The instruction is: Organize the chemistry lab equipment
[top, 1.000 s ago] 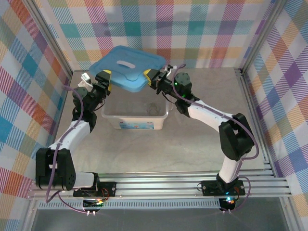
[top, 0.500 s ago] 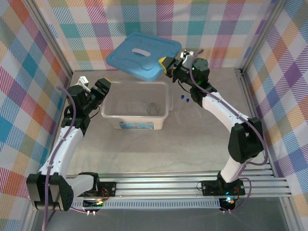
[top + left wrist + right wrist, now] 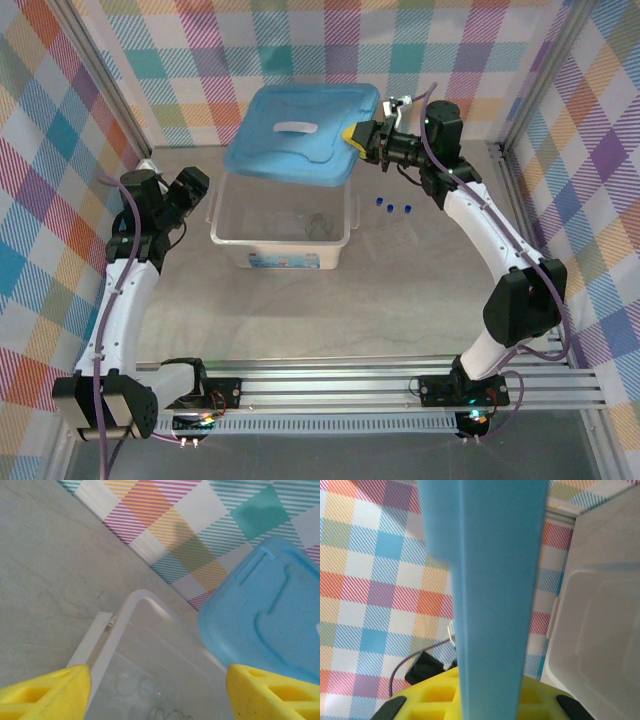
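Top external: right jaws clamp blue lid [image 3: 295, 140] above box [image 3: 240, 252]; left jaws apart.

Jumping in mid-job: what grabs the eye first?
The flat blue lid, held up over the back of the large translucent plastic box by the right tool clamped on its edge. Next, small blue-capped tubes on the table right of the box; the left tool hangs open at its left.

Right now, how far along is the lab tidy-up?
Done: some glassware sits in the clear box. In hand: the right gripper holds the blue lid above the box; the left gripper is open. Left: blue-capped tubes lie on the table beside it.
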